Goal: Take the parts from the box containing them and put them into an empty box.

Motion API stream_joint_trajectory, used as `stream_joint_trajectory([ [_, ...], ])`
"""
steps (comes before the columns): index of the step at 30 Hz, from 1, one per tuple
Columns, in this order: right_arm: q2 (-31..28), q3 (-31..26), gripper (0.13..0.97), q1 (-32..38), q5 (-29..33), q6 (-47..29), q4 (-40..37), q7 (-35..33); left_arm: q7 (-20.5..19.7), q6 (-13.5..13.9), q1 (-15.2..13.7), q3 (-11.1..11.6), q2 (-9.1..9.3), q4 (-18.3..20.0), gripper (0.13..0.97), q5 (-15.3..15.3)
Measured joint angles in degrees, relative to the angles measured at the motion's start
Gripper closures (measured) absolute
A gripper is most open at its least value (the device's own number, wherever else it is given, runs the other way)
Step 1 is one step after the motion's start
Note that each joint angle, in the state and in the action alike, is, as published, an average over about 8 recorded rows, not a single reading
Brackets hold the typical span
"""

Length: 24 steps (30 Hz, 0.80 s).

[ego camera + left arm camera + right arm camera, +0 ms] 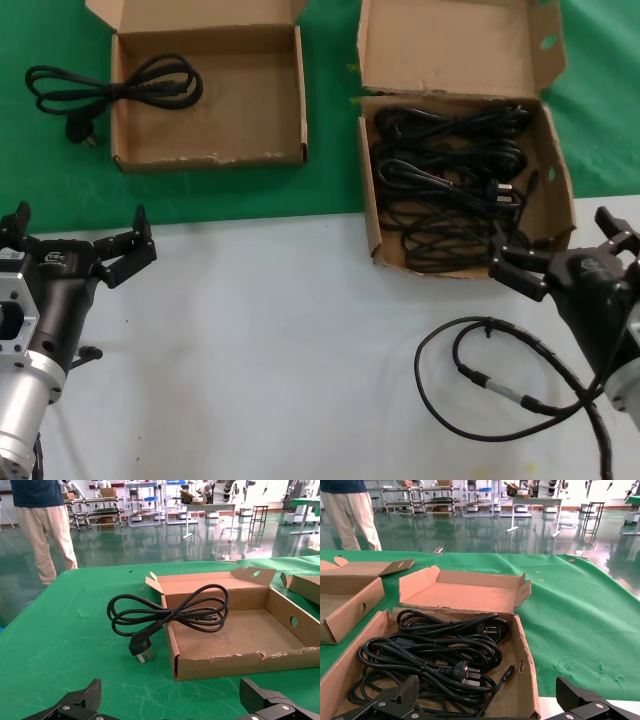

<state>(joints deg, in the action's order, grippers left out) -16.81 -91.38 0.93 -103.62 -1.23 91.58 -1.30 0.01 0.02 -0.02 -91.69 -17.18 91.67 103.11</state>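
Full box (pixel 552 160), upper right of head view, is holding the cords (pixel 450 180) piled in coils. Empty box (pixel 210 95), upper left, has one cord (pixel 112 88) draped over its left wall, half in, half out on the green cloth. R gripper (pixel 545 262) is hovering at the full box's lower-right corner, jaws apart, holding nothing. L gripper (pixel 75 245), lower left, is idling w/ jaws apart. Step, prob.: next pick. Calls for R reaching in, closing on one coil.
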Motion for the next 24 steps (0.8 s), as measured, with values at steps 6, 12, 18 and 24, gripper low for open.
stream_joint_trajectory([
  [6,0.0,0.0,0.129,0.0,0.0,0.0,0.0,0.0,0.0,0.0,0.0,0.0,0.00,0.0,0.132,0.0],
  [12,0.0,0.0,0.129,0.0,0.0,0.0,0.0,0.0,0.0,0.0,0.0,0.0,0.00,0.0,0.132,0.0],
  [18,0.0,0.0,0.129,0.0,0.0,0.0,0.0,0.0,0.0,0.0,0.0,0.0,0.00,0.0,0.132,0.0],
  [24,0.0,0.0,0.129,0.0,0.0,0.0,0.0,0.0,0.0,0.0,0.0,0.0,0.00,0.0,0.132,0.0],
])
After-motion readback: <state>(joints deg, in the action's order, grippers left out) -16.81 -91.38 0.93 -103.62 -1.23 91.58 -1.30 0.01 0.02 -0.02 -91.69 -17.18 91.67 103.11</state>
